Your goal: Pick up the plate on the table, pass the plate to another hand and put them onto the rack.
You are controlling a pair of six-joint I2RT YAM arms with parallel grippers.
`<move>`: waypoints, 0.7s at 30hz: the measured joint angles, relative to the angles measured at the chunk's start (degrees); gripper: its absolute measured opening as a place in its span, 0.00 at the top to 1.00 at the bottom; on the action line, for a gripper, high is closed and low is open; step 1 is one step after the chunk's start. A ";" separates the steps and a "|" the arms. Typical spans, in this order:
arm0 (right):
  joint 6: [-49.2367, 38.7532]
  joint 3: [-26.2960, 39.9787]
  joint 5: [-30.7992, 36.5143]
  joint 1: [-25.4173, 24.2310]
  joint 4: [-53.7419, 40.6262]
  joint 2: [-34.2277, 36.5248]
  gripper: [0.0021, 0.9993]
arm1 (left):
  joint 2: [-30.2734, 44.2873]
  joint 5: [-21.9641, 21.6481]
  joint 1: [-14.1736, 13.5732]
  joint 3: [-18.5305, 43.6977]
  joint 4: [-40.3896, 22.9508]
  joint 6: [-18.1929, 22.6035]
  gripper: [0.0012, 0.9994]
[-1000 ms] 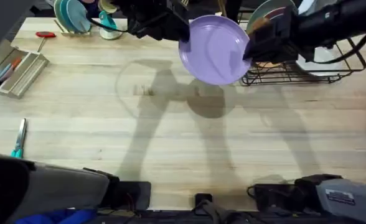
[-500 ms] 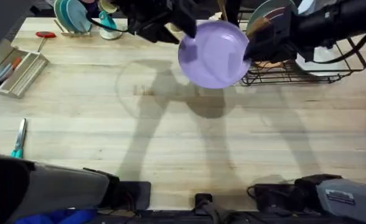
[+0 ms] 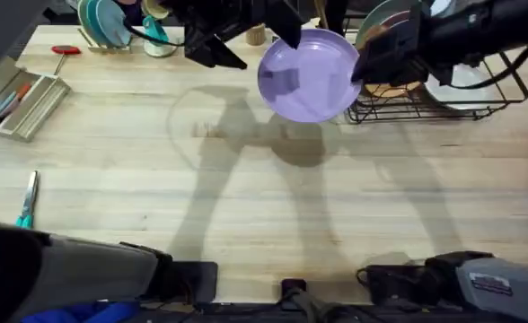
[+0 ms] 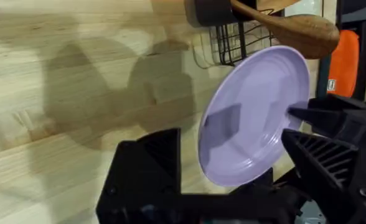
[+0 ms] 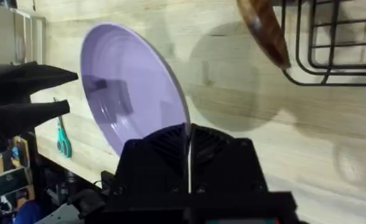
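Left gripper (image 3: 286,27) at the plate's far-left rim, jaws parted and released, not touching the rim; plate (image 3: 307,75) held tilted in the air above the table (image 3: 246,197), just left of the rack (image 3: 444,99); right gripper (image 3: 361,72) clenched on the plate's right edge, rim pinched between its jaws in the right wrist view.

tray of pens (image 3: 17,106) far left | teal scissors (image 3: 26,202) near-left | red tool (image 3: 65,51) back-left

Wooden table (image 3: 246,206), rack (image 3: 444,99), scissors (image 3: 26,202)
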 joint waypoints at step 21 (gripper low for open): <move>-7.15 0.01 -0.46 -0.06 4.12 0.01 0.97 | 0.00 -0.02 12.54 0.00 -1.75 0.47 0.01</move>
